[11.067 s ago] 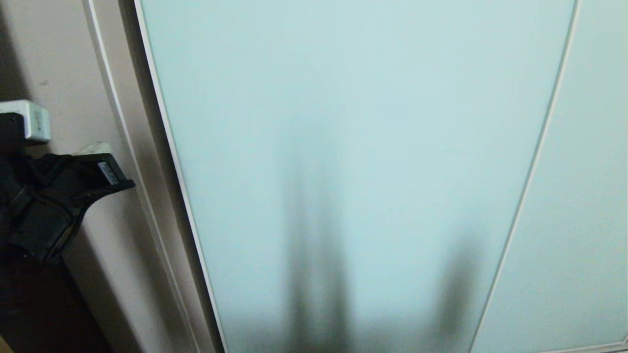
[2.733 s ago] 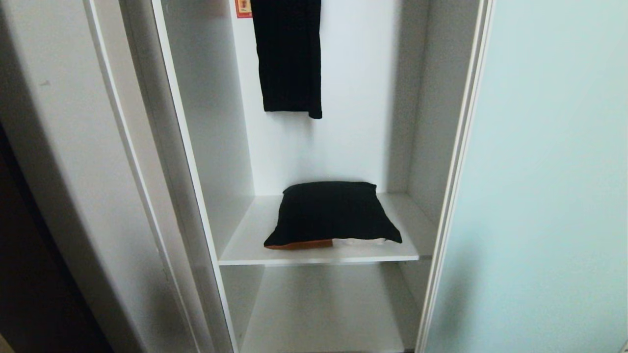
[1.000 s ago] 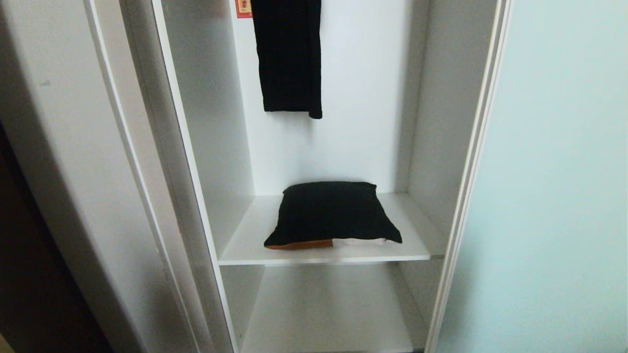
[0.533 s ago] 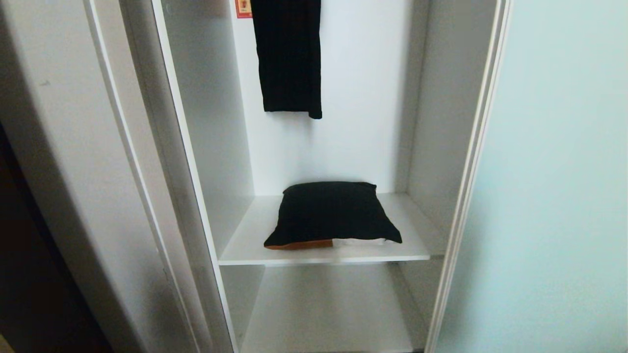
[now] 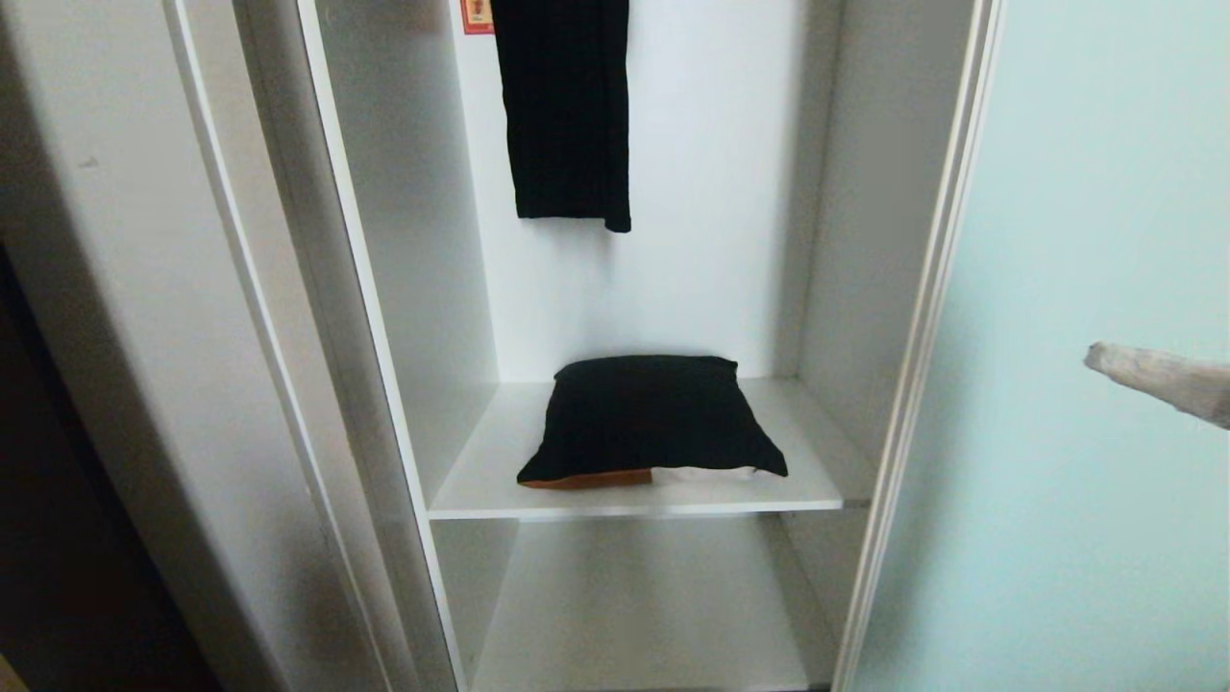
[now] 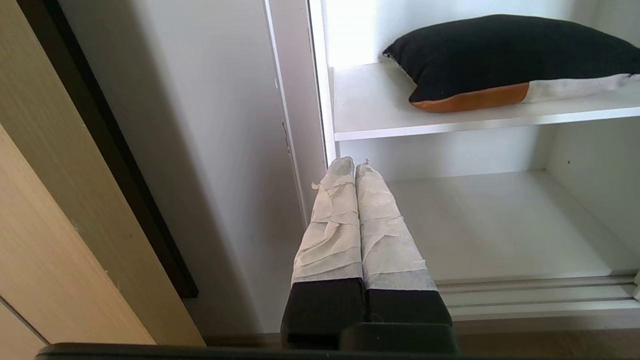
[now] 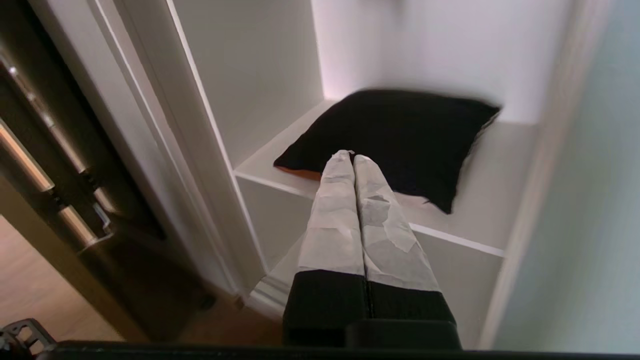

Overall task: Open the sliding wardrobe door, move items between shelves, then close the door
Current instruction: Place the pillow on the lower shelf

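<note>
The sliding wardrobe door (image 5: 1086, 192), pale aqua frosted glass, stands slid to the right, and the white compartment is open. A black fabric item (image 5: 649, 413) with an orange and a white edge lies on the upper shelf (image 5: 480, 485). The lower shelf (image 5: 634, 615) is bare. My right gripper (image 5: 1095, 358) reaches in from the right edge, in front of the door glass; it is shut and empty. In the right wrist view the right gripper (image 7: 353, 156) points at the item (image 7: 400, 125), short of it. My left gripper (image 6: 355, 162) is shut and empty, low beside the wardrobe's left post.
A black garment (image 5: 567, 106) hangs at the back of the compartment above the item, beside a small red label (image 5: 475, 14). The off-white side post (image 5: 221, 288) bounds the opening on the left. A dark wooden door (image 7: 75, 200) and wood floor lie further left.
The door, shut at first, has slid right and uncovered the shelves. In the last half second my right gripper's tip has come into the head view from the right.
</note>
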